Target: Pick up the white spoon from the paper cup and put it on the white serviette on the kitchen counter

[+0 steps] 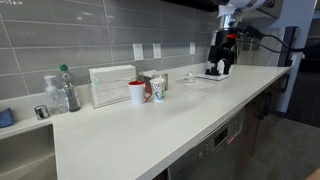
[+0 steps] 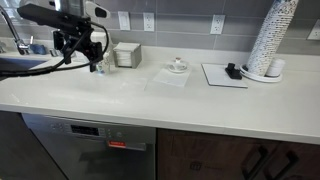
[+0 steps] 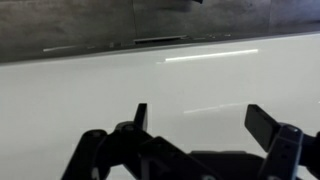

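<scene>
1 arm only is fitted, so no choice of side is to be made. Its pincer is seen raised above the tabletop toward the far end, well apart from the paper cup. That cup stands just beside a white mug with a red inside and near a white ridged box.

In the wrist view the pincer is shown with its 2 fingers spread and nothing held between them. Only bare tabletop and the floor beyond its front edge are taken in ahead.

The white spoon cannot be made out in any view, being too thin at this size. It is judged to be in the paper cup, its long axis taken to run roughly upright out of the rim. The coming move is therefore judged to turn on the pincer being carried along the tabletop to the cup and lowered from above.

The white serviette is laid flat on the tabletop, with a small object resting on it.
</scene>
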